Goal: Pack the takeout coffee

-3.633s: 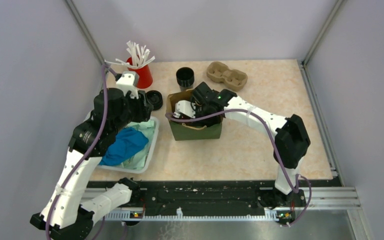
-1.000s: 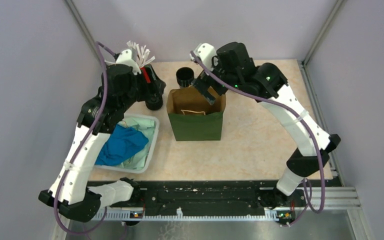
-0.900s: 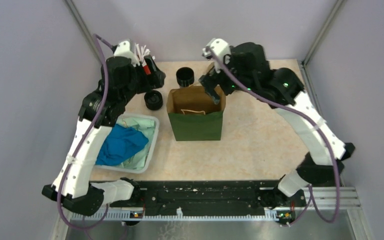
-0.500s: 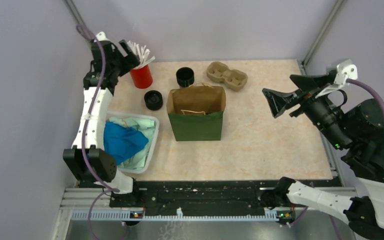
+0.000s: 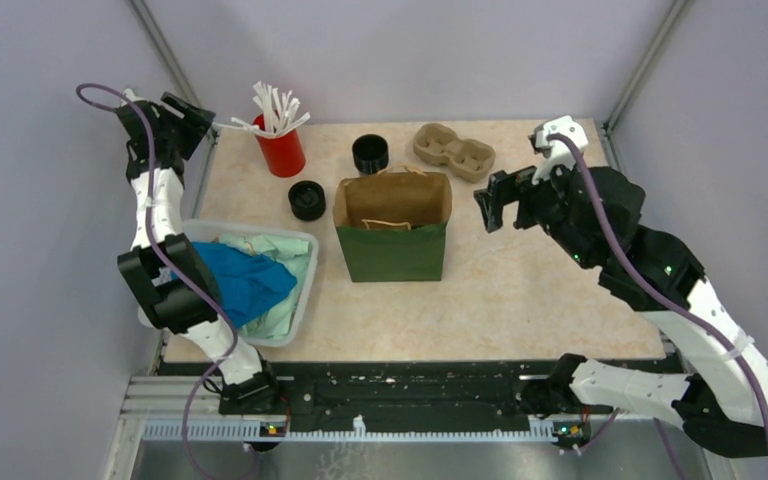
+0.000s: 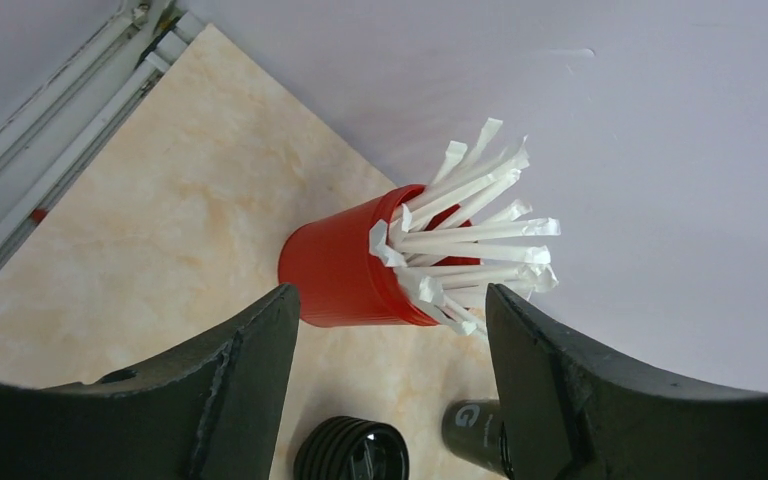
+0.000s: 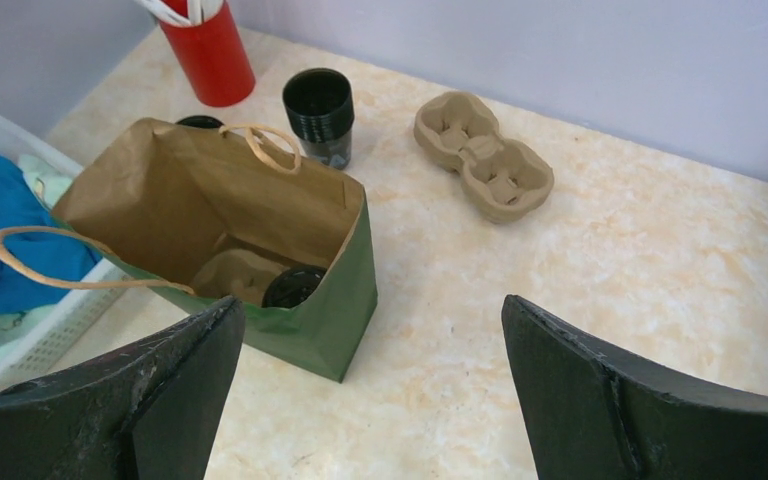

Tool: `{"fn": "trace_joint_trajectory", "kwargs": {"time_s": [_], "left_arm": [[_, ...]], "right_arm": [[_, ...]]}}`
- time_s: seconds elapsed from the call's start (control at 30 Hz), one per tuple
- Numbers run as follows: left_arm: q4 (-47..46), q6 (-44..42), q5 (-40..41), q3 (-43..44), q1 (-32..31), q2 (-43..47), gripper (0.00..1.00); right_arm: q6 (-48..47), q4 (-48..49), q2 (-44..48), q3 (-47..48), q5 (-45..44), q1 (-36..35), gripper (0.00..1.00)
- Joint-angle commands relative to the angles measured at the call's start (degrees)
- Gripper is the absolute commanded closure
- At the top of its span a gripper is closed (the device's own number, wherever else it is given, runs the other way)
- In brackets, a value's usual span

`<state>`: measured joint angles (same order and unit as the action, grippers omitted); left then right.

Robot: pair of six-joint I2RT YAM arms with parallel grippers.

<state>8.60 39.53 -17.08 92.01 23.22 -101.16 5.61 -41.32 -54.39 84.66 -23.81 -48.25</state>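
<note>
The takeout coffee [image 7: 293,285] (a small black disposable cup with a round black plastic lid) stands at the bottom of the open green paper bag with twine handles [image 7: 350,290], touching a brown moulded-pulp piece [image 7: 232,270] that lies there too; only the lid shows. The right gripper [image 7: 372,305] hovers to the right of the bag, its black fingers spread wide with nothing between them; the left gripper [image 6: 392,292] hangs at the far left corner, jaws likewise apart and empty, facing the red plastic cup of white paper sticks [image 6: 345,265]. On the beige marbled table [image 5: 520,280], behind the bag, stand a stack of open black cups [image 5: 370,153] and a two-cup brown pulp tray [image 5: 453,150]; a black ribbed round piece [image 5: 307,200] sits just left of the bag, and nearer on that side is a white plastic bin [image 5: 303,290] holding blue cloth [image 5: 250,285].
</note>
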Motion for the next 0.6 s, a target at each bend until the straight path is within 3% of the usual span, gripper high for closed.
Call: {"fn": "trace_joint_trajectory", "kwargs": {"time_s": [0.0,0.57], "left_arm": [[-8.2,4.0,-2.5,1.9,0.0,-1.2,0.26],[-14.2,8.4,-5.5,5.7,0.0,-10.8,0.57]], "right_arm": [[-2.6,0.5,-2.1,4.3,-1.0,-0.2,0.01],[-5.3,4.1,-7.2,5.8,-1.1,-0.2,0.01]]}}
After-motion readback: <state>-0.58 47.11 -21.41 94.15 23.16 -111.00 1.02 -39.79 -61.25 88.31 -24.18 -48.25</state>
